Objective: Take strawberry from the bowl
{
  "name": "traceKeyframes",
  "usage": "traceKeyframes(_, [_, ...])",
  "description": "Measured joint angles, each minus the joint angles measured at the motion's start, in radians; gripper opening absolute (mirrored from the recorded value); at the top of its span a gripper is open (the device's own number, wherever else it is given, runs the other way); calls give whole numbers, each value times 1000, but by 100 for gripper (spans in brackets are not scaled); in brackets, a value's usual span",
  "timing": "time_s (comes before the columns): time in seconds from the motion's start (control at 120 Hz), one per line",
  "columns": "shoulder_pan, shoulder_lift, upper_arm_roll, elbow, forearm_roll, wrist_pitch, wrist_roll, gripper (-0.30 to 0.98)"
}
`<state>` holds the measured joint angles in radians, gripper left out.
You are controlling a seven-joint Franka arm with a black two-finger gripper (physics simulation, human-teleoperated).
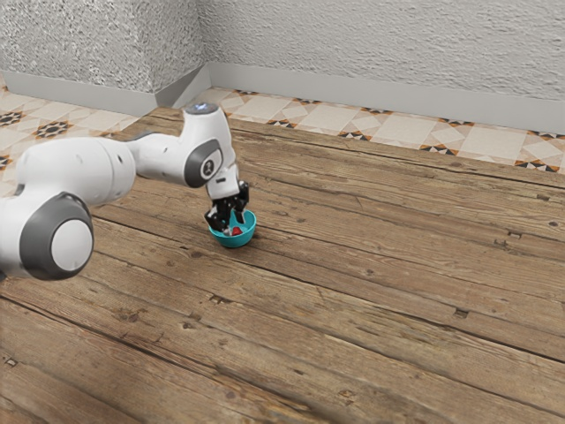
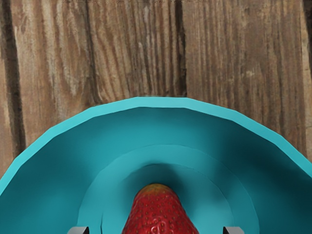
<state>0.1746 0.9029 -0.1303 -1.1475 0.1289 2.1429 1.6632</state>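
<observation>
Reaching in from the exterior view's left, the white arm (image 1: 163, 161) ends in a black gripper (image 1: 231, 223) lowered into the turquoise bowl (image 1: 251, 233), with its two fingers spread well apart and nothing gripped between them. The red strawberry (image 1: 236, 231) lies inside the bowl, low down between the fingertips. In the wrist view, a pale fingertip (image 2: 79, 230) stands on one side of the fruit and a matching fingertip (image 2: 233, 230) on the other, with a strip of the bowl's inside showing between each one and the strawberry, so neither touches it on the part in sight.

The strawberry is deep red and glossy, dotted all over with small seeds. Its narrow, rounded end shades into a yellowish brown, and the body widens from there toward the line between the fingertips. Small bright highlights sit on the red skin, and a soft dark shadow curves around the narrow end on the bowl's bottom. The bowl has a smooth, lighter rim and rests on the worktop (image 1: 380, 291), made of weathered brown planks, which stretches on to the exterior view's right.
</observation>
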Motion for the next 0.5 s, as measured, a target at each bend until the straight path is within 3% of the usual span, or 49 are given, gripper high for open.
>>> traceKeyframes(0.192, [-1, 10, 0, -1, 0, 3, 17, 31])
traceKeyframes(0.5, [-1, 0, 0, -14, -2, 7, 31, 11])
